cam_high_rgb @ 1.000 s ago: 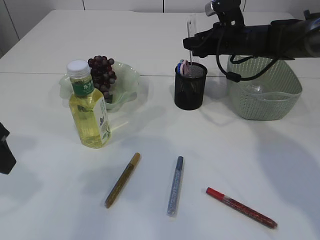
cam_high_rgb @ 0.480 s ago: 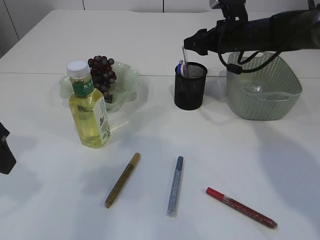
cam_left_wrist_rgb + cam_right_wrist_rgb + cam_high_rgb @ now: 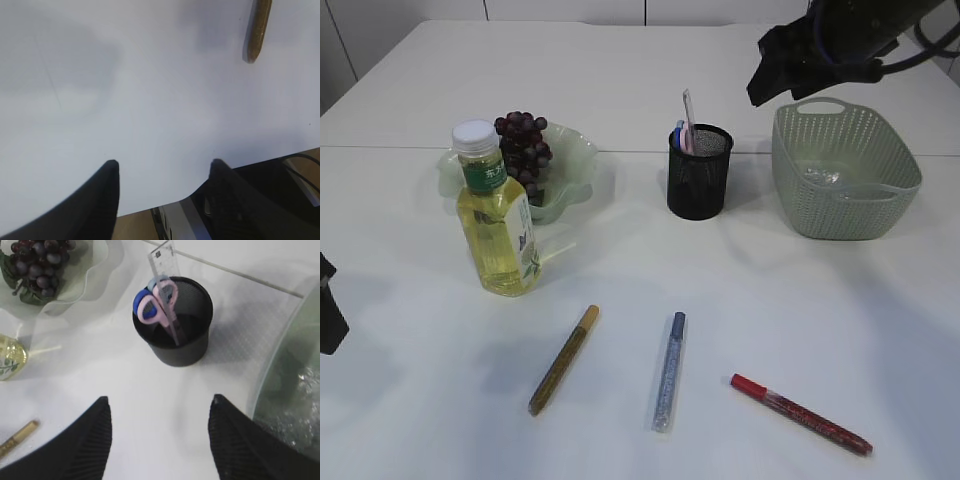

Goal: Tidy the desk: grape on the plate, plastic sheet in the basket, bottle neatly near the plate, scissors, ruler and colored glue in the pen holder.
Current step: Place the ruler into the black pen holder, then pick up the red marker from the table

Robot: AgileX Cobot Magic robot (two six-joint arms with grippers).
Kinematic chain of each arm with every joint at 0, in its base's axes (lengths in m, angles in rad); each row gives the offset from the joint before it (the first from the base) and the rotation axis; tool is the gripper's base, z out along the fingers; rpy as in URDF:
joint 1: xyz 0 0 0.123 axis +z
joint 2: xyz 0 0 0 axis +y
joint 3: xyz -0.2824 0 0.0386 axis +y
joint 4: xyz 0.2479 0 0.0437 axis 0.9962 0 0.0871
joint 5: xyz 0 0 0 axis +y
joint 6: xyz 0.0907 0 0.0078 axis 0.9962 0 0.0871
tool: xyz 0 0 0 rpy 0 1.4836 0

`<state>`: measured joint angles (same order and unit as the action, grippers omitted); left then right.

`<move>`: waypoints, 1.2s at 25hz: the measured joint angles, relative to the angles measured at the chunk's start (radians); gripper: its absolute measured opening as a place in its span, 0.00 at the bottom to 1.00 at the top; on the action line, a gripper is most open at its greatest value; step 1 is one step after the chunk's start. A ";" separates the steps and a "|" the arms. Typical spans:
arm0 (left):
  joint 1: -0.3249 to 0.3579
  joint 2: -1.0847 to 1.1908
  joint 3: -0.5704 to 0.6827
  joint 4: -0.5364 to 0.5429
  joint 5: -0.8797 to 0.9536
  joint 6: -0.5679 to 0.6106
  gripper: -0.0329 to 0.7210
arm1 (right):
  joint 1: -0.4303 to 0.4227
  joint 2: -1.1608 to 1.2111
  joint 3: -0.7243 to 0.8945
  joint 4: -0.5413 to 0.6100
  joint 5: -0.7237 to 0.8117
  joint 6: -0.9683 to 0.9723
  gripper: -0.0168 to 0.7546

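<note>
Purple grapes (image 3: 525, 145) lie on the pale green plate (image 3: 578, 160). The yellow-drink bottle (image 3: 498, 215) stands upright in front of the plate. The black mesh pen holder (image 3: 700, 172) holds the pink-and-blue scissors (image 3: 150, 305) and the clear ruler (image 3: 165, 260). The plastic sheet (image 3: 830, 178) lies in the green basket (image 3: 845, 200). Three glue pens lie on the table: gold (image 3: 564, 360), blue (image 3: 669, 371), red (image 3: 800, 414). My right gripper (image 3: 157, 405) (image 3: 770, 75) is open and empty, high up and to the right of the holder. My left gripper (image 3: 162, 167) is open and empty at the table's left front edge (image 3: 328, 315).
The basket stands right of the pen holder. In the left wrist view the gold glue pen's tip (image 3: 259, 27) shows at the top right, and the table's front edge (image 3: 150, 205) runs between my fingers. The bottle's lower part shows at the right wrist view's left.
My right arm has drawn back up and to the right from over the pen holder. The ruler now stands in the holder, let go. The left arm has not moved.
</note>
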<state>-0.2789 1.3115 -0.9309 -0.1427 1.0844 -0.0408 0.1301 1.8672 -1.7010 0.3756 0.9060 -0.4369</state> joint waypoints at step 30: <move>0.000 0.000 0.000 0.014 0.001 0.000 0.59 | 0.317 -0.165 0.711 -0.361 -0.089 -0.029 0.59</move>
<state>-0.2789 1.3115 -0.9309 -0.1283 1.0857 -0.0408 0.4475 1.7025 -0.9904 0.0144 0.8168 -0.4661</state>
